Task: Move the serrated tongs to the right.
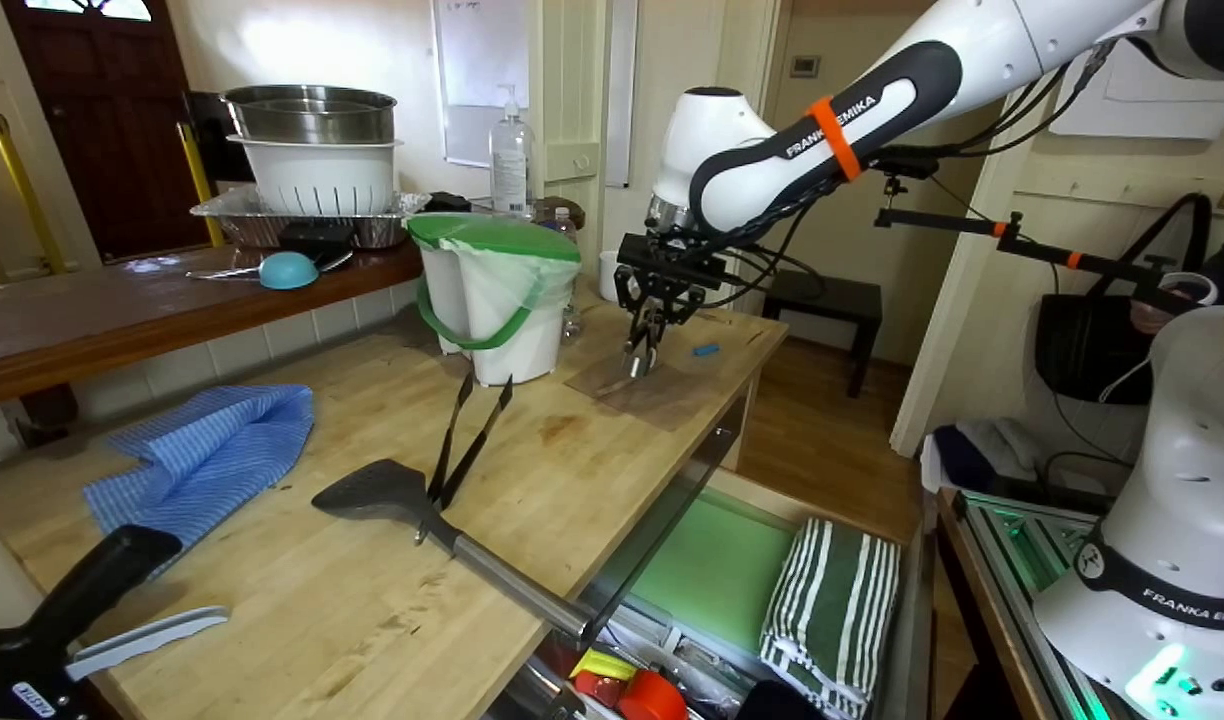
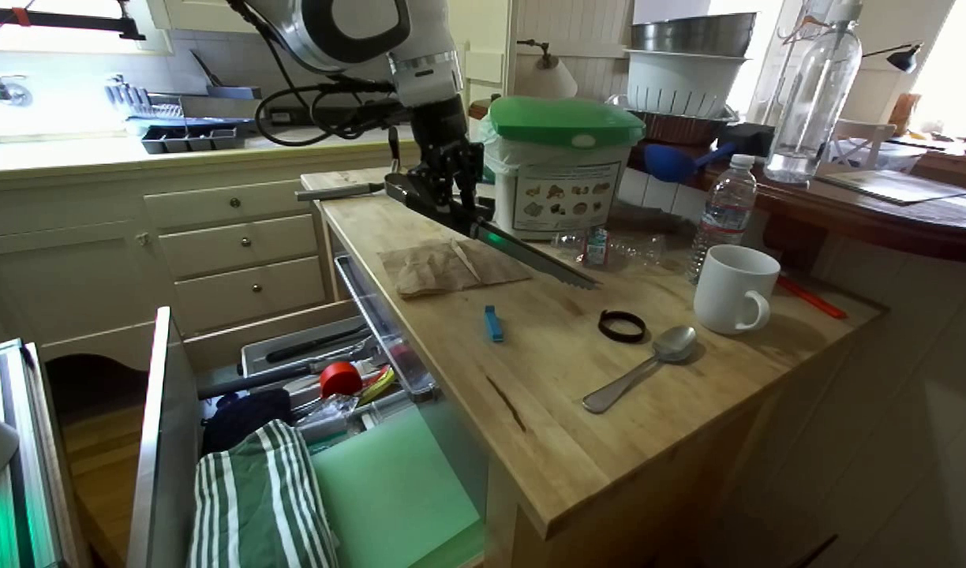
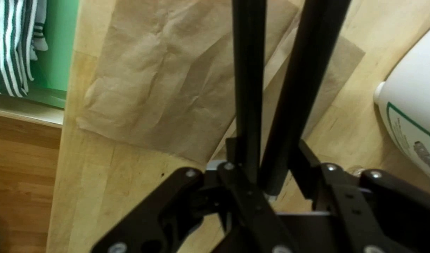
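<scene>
Dark and slim, one pair of serrated tongs [image 2: 534,254] is held in the one hand [image 3: 267,154]; in the wrist view its two arms are seen clamped between the fingers, above one piece of brown paper [image 2: 428,272]. In an exterior view the long axis is set slantwise, from far left to near right, with the toothed end pointed near right, in front of one green-lidded bucket [image 2: 566,166]. Whether the counter [image 2: 546,410] is touched by that end cannot be told.

One other pair, V-shaped dark tongs [image 1: 479,440], is crossed near its joined end by one spatula [image 1: 472,556], its two tips turned to the far side, near the bucket. One blue cloth [image 1: 212,450] is spread to the left. Nearer, in an exterior view, one small blue piece [image 2: 493,323], one black ring [image 2: 623,339], one spoon [image 2: 641,371] and one white mug [image 2: 728,288] are counted.
</scene>
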